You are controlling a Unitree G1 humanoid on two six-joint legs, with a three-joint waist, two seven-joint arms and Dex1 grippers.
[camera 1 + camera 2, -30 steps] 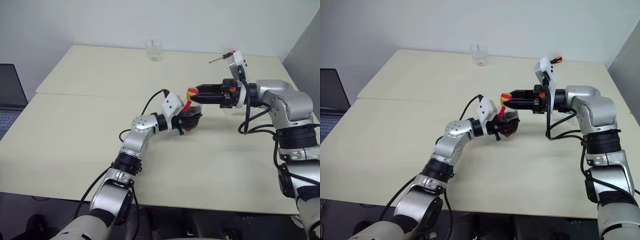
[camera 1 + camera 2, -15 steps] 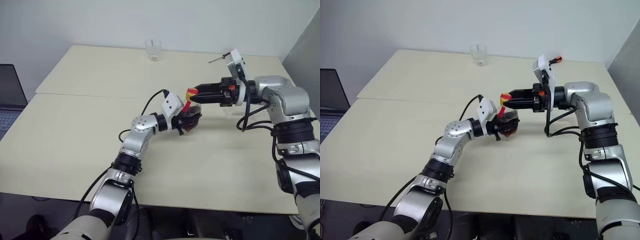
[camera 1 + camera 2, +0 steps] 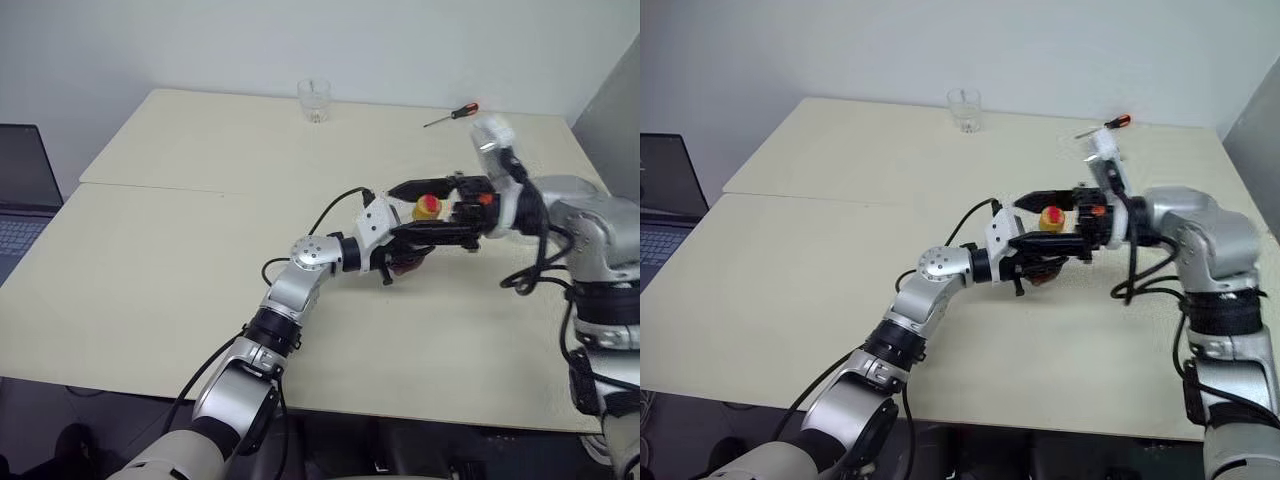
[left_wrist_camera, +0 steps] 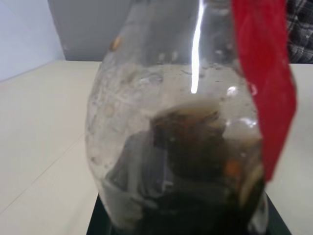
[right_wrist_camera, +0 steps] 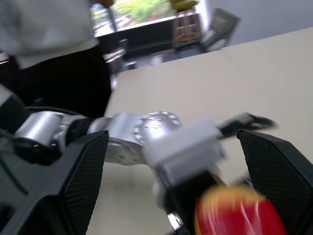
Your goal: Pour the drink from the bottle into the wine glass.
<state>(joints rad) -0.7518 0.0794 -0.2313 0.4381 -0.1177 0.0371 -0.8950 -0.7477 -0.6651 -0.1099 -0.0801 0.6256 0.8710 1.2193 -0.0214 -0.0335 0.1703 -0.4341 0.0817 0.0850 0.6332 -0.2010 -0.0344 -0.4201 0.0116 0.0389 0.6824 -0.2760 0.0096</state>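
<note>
My left gripper (image 3: 402, 256) is shut on the body of the small clear bottle (image 4: 171, 122), which it holds above the table, leaning to the right. The dark drink (image 4: 190, 200) lies low in the bottle. Its red-and-yellow cap (image 3: 428, 206) points up and to the right. My right gripper (image 3: 420, 210) reaches in from the right, level. It stands open with one finger (image 5: 83, 181) on each side of the cap (image 5: 234, 210), and neither finger presses on it. The wine glass is hidden.
A short clear tumbler (image 3: 314, 100) stands at the table's far edge. A red-handled screwdriver (image 3: 452, 115) lies at the far right. A laptop (image 3: 20, 190) sits off the table's left side. A person in a white top (image 5: 44, 24) stands to my left.
My right gripper has opened off the cap and drawn back a little to the right, with its elbow dropped, which uncovers the screwdriver. The left gripper has carried the bottle slightly right.
</note>
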